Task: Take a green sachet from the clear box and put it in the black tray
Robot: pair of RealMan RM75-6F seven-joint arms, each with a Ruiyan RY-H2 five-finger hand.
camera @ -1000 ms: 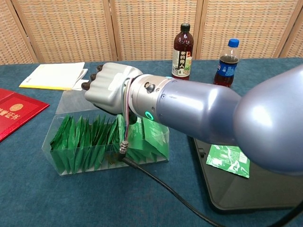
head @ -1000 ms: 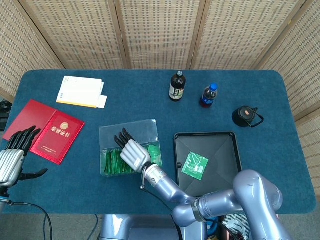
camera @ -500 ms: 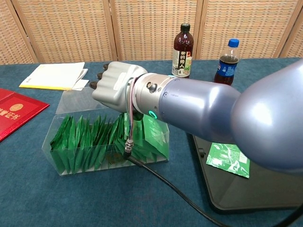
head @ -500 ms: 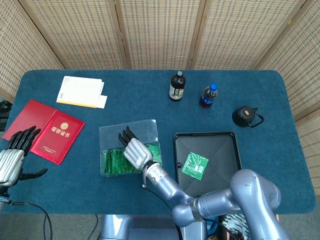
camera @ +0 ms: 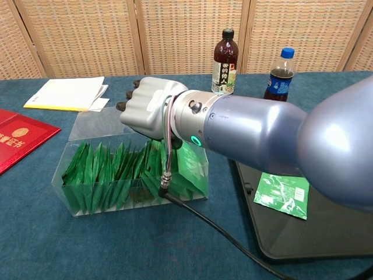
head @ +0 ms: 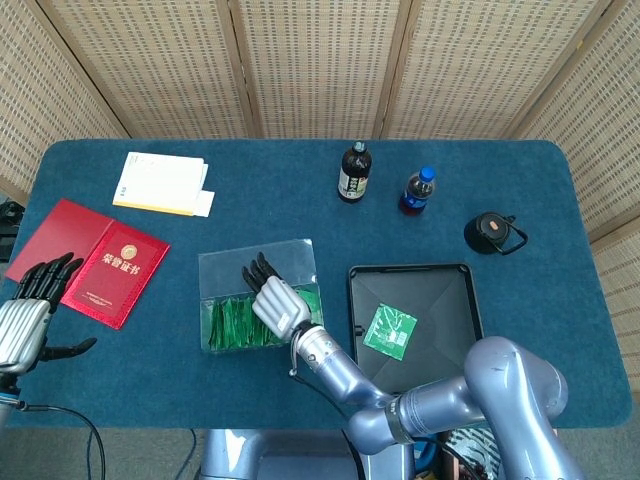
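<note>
The clear box (head: pixel 215 270) (camera: pixel 76 134) stands mid-table, packed with several green sachets (head: pixel 232 325) (camera: pixel 105 172) on edge. My right hand (head: pixel 275 300) (camera: pixel 148 108) hovers over the box's right half, its dark fingers (head: pixel 256 271) stretched apart toward the far wall; I see nothing held in it. In the chest view the fingertips show past the back of the hand. To the right lies the black tray (head: pixel 440 300) (camera: pixel 315 239) with one green sachet (head: pixel 390 331) (camera: pixel 282 195) flat in it. My left hand (head: pixel 28 315) hovers open over the table's left edge.
An open red booklet (head: pixel 118 275) and yellow-white papers (head: pixel 160 183) lie at the left. A dark bottle (head: pixel 352 172), a cola bottle (head: pixel 416 190) and a black mug stand at the back. A cable (camera: pixel 204 219) trails from my right wrist.
My right hand has slid a little to the right above the box. The left hand and the sachet in the tray have not moved.
</note>
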